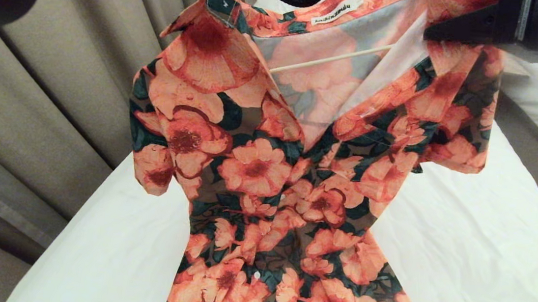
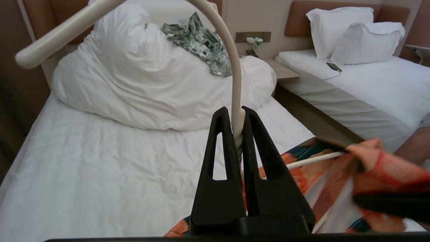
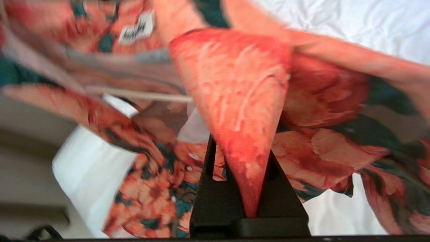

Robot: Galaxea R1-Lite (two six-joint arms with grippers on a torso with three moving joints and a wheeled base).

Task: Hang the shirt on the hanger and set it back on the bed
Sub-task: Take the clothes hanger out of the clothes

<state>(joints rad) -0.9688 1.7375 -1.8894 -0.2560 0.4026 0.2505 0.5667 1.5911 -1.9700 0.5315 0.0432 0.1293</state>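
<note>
Closest up, the left gripper (image 2: pixel 238 126) is pinched tight on the hanger (image 2: pixel 235 84) just below its hook. The right gripper (image 3: pixel 250 174) is closed on a collar point of the shirt (image 1: pixel 285 182). The shirt hangs up in the air over the bed (image 1: pixel 476 250) with the hanger's bar showing inside the open neck. Further back there's a bunched duvet (image 2: pixel 141 87) with a green leaf-print garment (image 2: pixel 201 42) on it, then a second bed (image 2: pixel 362 84) with pillows (image 2: pixel 356 35).

The orange-flowered shirt (image 1: pixel 276 181) hangs upright in the air above the white-sheeted bed (image 1: pixel 476 250), its open collar draped over the thin cream hanger (image 1: pixel 329 58).
</note>
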